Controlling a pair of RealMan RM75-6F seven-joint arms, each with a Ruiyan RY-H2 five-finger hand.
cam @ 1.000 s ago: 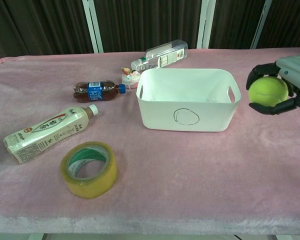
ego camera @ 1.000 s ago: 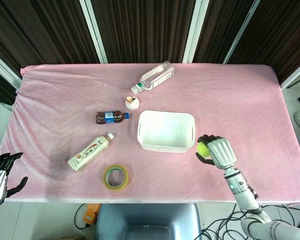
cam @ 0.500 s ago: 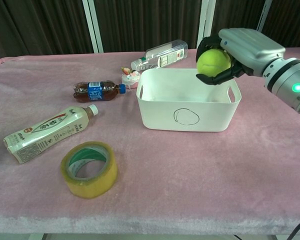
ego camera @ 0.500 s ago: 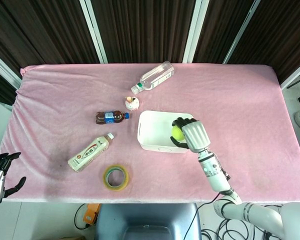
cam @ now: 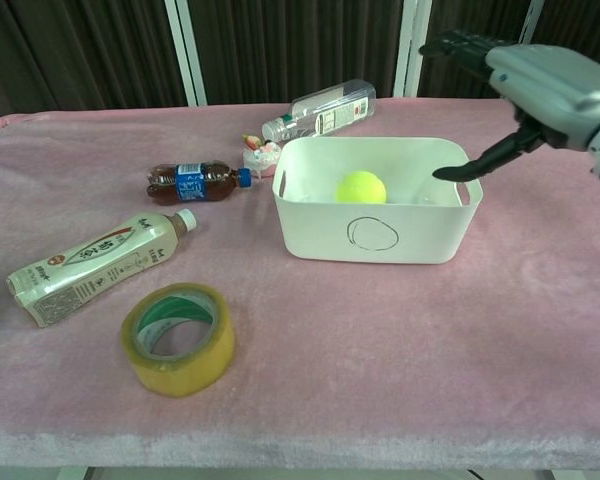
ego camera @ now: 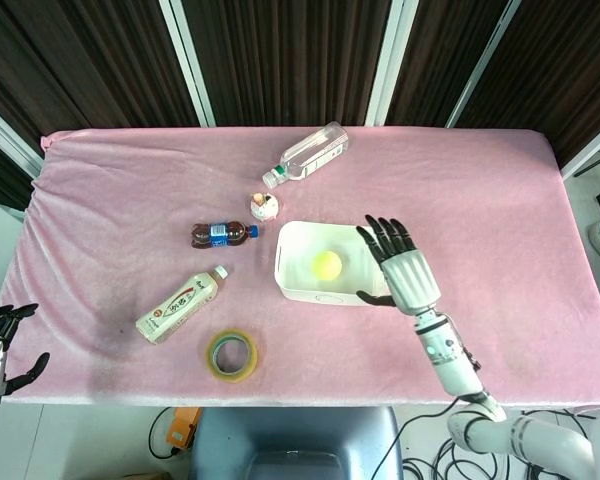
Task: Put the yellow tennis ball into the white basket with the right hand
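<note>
The yellow tennis ball lies inside the white basket, near its middle. My right hand hovers over the basket's right end with its fingers spread wide and nothing in it. At the bottom left edge of the head view my left hand hangs off the table's corner, fingers apart and empty.
A clear bottle lies at the back, a small toy and a dark cola bottle left of the basket. A milk-tea bottle and a roll of yellow tape sit toward the front left on the pink cloth.
My right hand carried the ball from the basket's right side to over it, then spread its fingers. The ball dropped into the basket. The left hand barely moved.
</note>
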